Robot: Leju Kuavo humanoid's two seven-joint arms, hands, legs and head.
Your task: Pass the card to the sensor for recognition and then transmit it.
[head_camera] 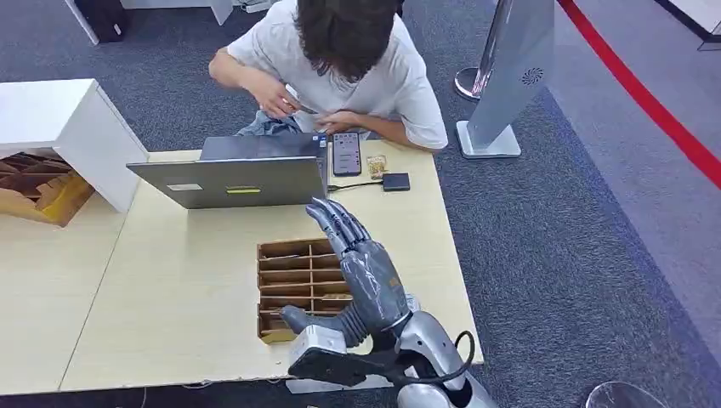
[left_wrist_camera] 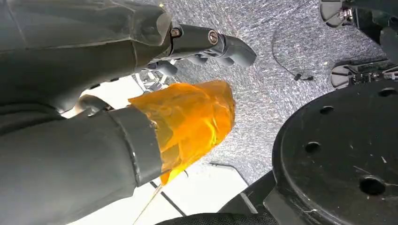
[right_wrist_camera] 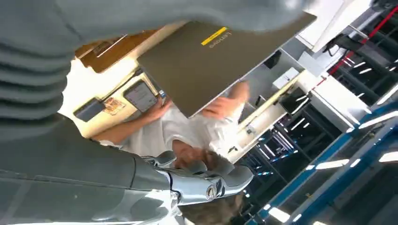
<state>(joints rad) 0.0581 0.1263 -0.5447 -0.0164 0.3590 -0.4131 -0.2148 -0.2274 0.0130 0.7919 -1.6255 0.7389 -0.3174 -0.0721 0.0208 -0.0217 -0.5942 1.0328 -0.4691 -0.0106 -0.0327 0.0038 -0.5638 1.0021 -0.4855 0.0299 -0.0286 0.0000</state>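
Note:
My right hand is raised above the table, fingers stretched forward and apart, holding nothing. It hovers over the right part of a brown slotted card box. A small black sensor box with a cable lies beyond it, beside a small yellowish patterned card-like item and a phone. The right wrist view shows my right hand empty, with the sensor box and phone ahead. My left hand hangs over grey carpet, its thumb wrapped in orange film, nothing in it.
A grey laptop stands open at the table's far side, its lid towards me. A person sits behind it, hands near the phone. A white cabinet stands at the left, a grey sign stand at the right.

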